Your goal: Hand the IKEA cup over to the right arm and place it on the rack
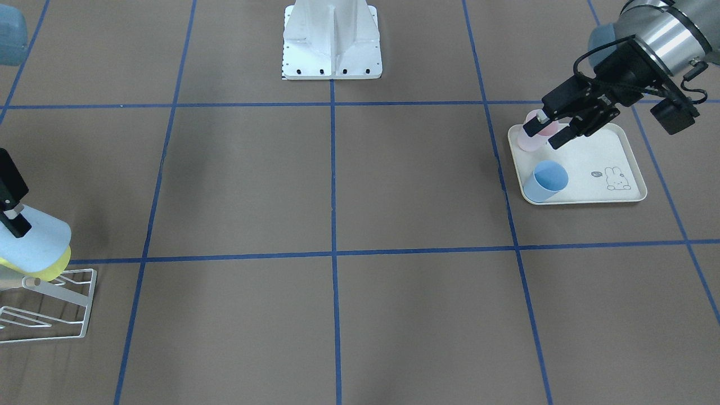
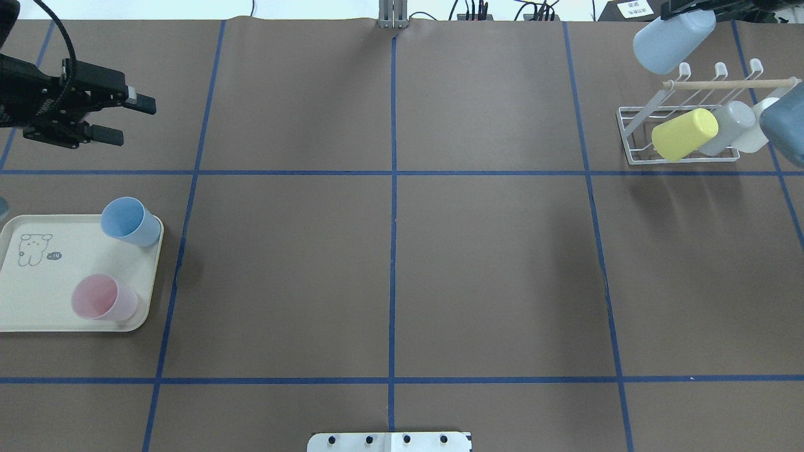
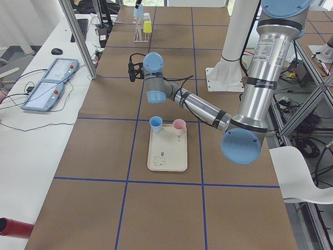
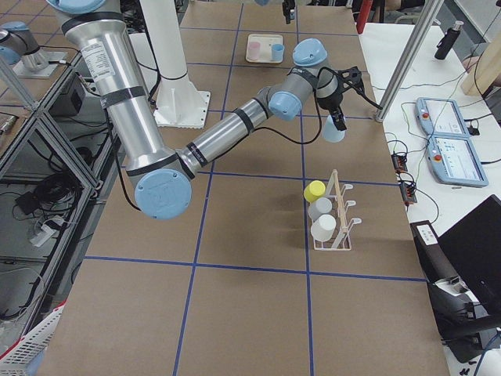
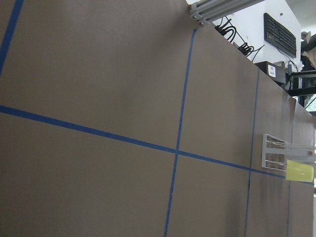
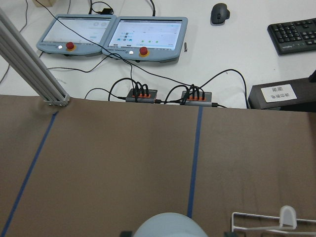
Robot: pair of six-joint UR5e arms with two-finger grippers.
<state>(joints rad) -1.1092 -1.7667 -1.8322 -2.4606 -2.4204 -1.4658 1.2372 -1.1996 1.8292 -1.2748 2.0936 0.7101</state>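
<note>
Handover done: my right gripper (image 1: 16, 220) clamps pale blue plastic cup (image 2: 673, 41) near white wire rack (image 2: 722, 83); placing remains. Left gripper (image 2: 138, 120) spread, empty.

Blue cup (image 3: 155, 124) and pink cup (image 3: 179, 125) stand on tray (image 3: 167, 159).

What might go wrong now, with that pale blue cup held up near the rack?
The rack already carries a yellow cup, a grey cup and a white cup, so the pale blue cup in the right pincer might bump them going down. It might also slip off the rack and fall onto the table.
</note>
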